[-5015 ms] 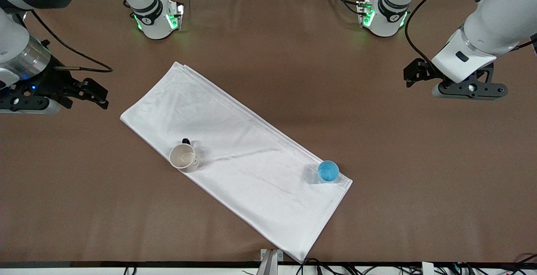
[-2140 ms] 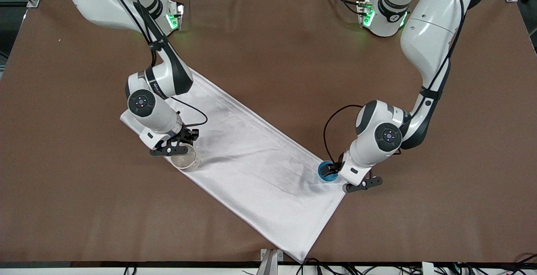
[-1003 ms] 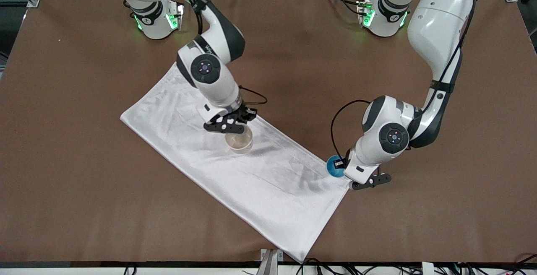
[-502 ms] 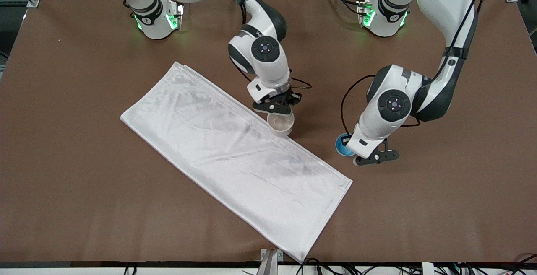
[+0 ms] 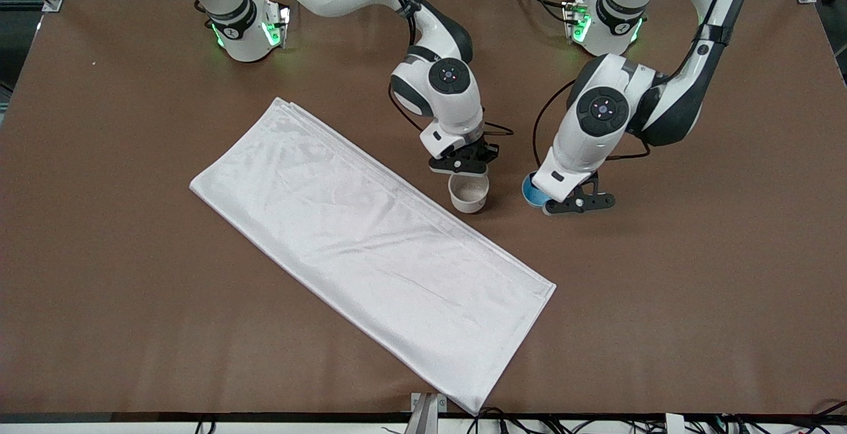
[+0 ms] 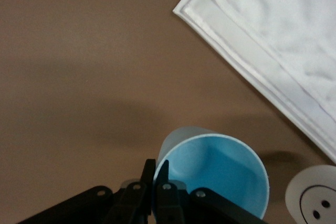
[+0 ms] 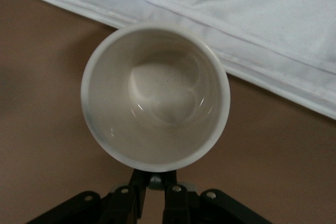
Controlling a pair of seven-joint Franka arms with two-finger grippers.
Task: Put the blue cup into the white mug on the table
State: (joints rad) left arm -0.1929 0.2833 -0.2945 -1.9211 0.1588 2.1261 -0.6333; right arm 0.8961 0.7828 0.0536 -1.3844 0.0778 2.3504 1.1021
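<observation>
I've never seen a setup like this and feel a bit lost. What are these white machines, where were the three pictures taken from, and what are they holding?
These are two robot arms bolted to a brown table. The wide picture comes from a high camera facing them; the two close-ups come from small cameras on each arm's wrist, looking down past its end effector. The right end effector is shut on the white mug, pinching it where the rim meets the handle; the right wrist view looks straight into the mug. The left end effector is shut on the rim of the blue cup, seen from above in the left wrist view. Both are over bare table, side by side. A folded white cloth lies nearer the front camera.
</observation>
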